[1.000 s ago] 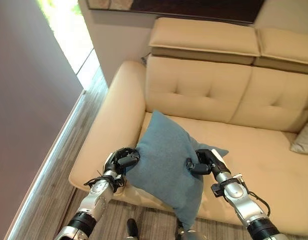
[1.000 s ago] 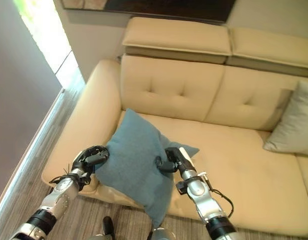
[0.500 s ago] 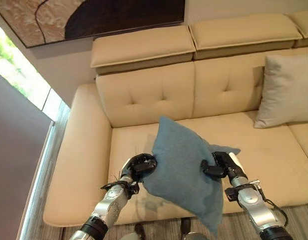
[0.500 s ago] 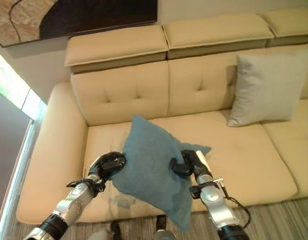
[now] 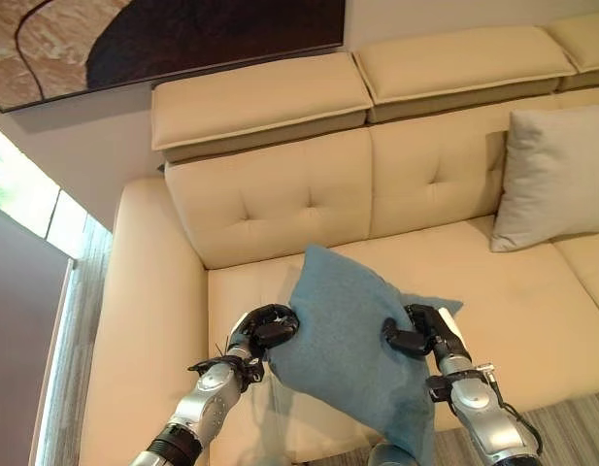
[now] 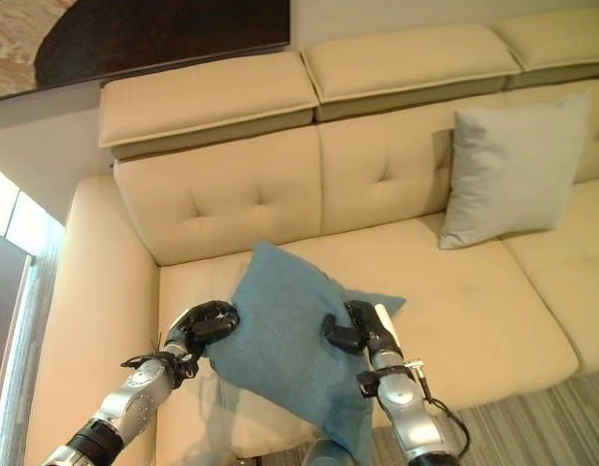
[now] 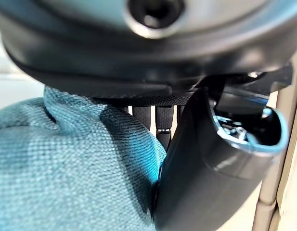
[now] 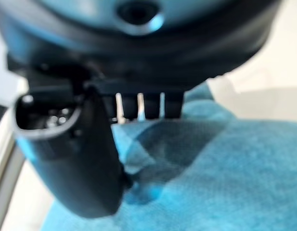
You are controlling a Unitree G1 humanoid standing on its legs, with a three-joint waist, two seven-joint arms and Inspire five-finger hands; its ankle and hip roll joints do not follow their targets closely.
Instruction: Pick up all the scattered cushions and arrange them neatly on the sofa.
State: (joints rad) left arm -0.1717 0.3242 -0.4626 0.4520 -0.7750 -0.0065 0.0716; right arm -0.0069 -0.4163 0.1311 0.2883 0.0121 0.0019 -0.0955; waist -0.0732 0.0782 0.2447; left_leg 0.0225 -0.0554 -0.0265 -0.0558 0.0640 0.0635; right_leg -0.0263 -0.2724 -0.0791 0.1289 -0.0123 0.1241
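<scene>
A blue-grey cushion (image 5: 349,340) hangs tilted over the front of the beige sofa's left seat (image 5: 250,282), held between both hands. My left hand (image 5: 265,328) pinches its left edge, thumb over the cloth (image 7: 81,163). On the cushion's right side my right hand (image 5: 417,333) is curled round the fabric (image 8: 196,163). One corner droops below the seat's front edge. A pale grey cushion (image 5: 551,175) leans upright against the backrest further right.
The sofa's wide left armrest (image 5: 134,291) lies beside my left arm. Tufted backrest (image 5: 309,189) and headrest pads (image 5: 260,102) rise behind. A dark picture (image 5: 183,39) hangs on the wall. Striped floor (image 5: 571,427) shows at lower right.
The camera has swung right and up, so the sofa sits more centred and the grey cushion came into view. Both hands keep their hold on the blue cushion, now slightly lower over the seat.
</scene>
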